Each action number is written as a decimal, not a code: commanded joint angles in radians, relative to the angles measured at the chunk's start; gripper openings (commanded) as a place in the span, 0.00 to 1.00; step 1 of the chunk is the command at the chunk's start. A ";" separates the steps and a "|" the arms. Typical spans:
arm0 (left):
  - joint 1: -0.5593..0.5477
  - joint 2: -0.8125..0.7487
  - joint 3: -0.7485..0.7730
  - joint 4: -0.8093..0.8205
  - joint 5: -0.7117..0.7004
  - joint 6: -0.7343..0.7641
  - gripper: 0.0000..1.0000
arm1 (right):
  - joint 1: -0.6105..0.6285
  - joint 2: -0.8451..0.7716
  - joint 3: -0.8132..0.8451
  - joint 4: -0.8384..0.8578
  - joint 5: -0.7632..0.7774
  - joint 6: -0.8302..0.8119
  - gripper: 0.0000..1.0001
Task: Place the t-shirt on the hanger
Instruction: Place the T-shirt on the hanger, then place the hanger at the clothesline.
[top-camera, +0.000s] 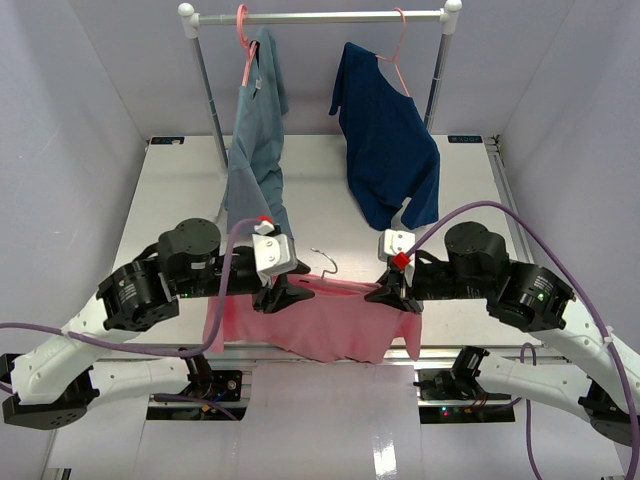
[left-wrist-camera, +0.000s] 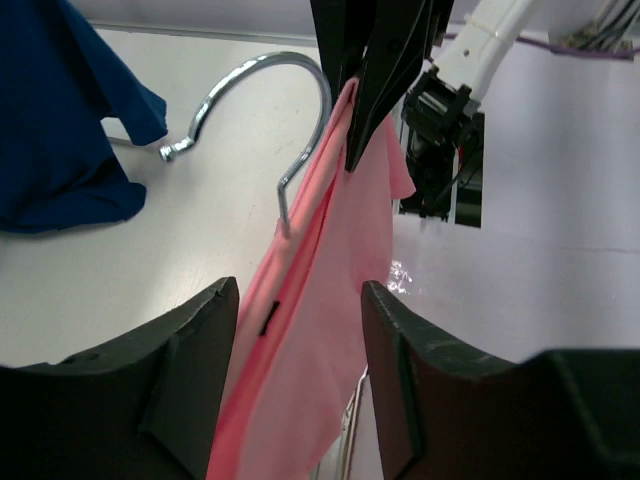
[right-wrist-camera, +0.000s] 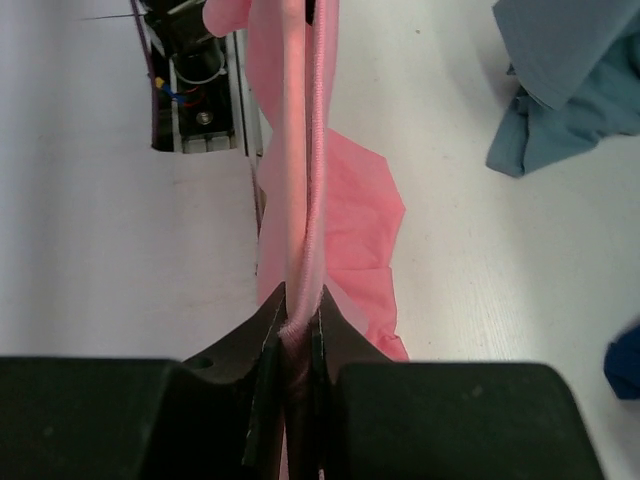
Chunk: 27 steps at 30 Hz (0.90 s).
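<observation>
We've got the right gripper (right-wrist-camera: 298, 312) pinched on the t-shirt (right-wrist-camera: 360, 230), left gripper (left-wrist-camera: 298, 295) open around it, the hanger (left-wrist-camera: 265, 58) hook poking out.

Grey-blue shirt (top-camera: 255, 170), navy shirt (top-camera: 385, 150) block rear; gap between.

High rear overview; close wrist views from opposite ends of one t-shirt (top-camera: 340, 330)

salmon-pink t-shirt (top-camera: 330, 325) hangs bunched over the slim pink hanger (left-wrist-camera: 270, 59) — thin silver hook poking out above.
</observation>
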 joint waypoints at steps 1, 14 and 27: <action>0.001 -0.048 0.064 0.034 -0.107 -0.037 0.73 | -0.005 -0.029 0.040 0.088 0.132 0.073 0.08; 0.001 -0.140 0.067 -0.003 -0.675 -0.241 0.98 | -0.005 0.025 0.178 -0.064 0.578 0.218 0.08; 0.001 -0.167 -0.200 0.192 -0.692 -0.357 0.98 | -0.004 0.188 0.460 -0.017 0.840 0.297 0.08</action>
